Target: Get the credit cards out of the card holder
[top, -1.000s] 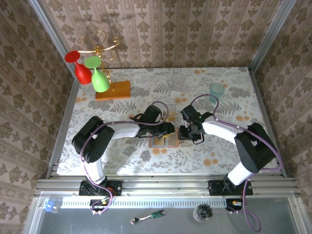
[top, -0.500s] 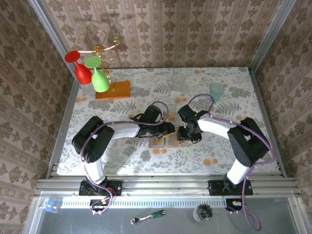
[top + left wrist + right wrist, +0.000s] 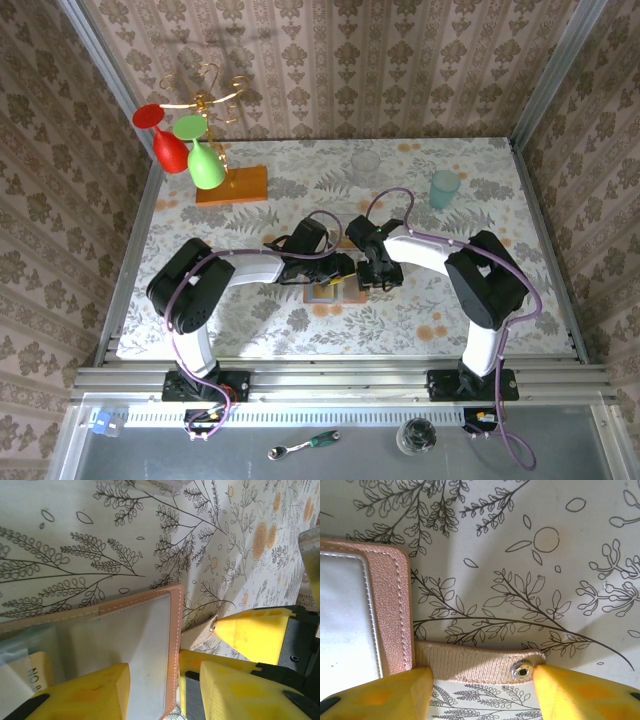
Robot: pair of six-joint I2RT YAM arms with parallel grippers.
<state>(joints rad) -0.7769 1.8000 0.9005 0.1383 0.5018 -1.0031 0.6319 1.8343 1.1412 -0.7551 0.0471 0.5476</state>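
Brown damask wallpaper shuts in three sides of my table (image 3: 250,320), which wears a cloth printed with leaves and orange blooms. Nearest me, my two bases sit on the metal rail (image 3: 340,378). From there each arm bends at an elbow out on its own side and folds inward, so my left arm (image 3: 240,268) and my right arm (image 3: 440,255) meet low over the middle of the cloth. The card holder (image 3: 335,293) lies open and flat beneath the two claws. My left claw (image 3: 160,680) has its fingers apart: one yellow finger (image 3: 85,692) lies over the holder's pale inner pocket and the other sits past its stitched brown rim; whether it presses down I cannot tell. A tan card (image 3: 32,672) with printed letters sits tucked in that pocket. My right claw (image 3: 480,695) stands wide, with the holder's strap (image 3: 470,657) between its fingers and one tip touching the snap (image 3: 522,669). Farther off stand a teal cup (image 3: 445,187), a clear glass (image 3: 365,160) and an orange wooden slab (image 3: 232,185), with a red goblet (image 3: 170,150) and a green goblet (image 3: 207,168) beside it.
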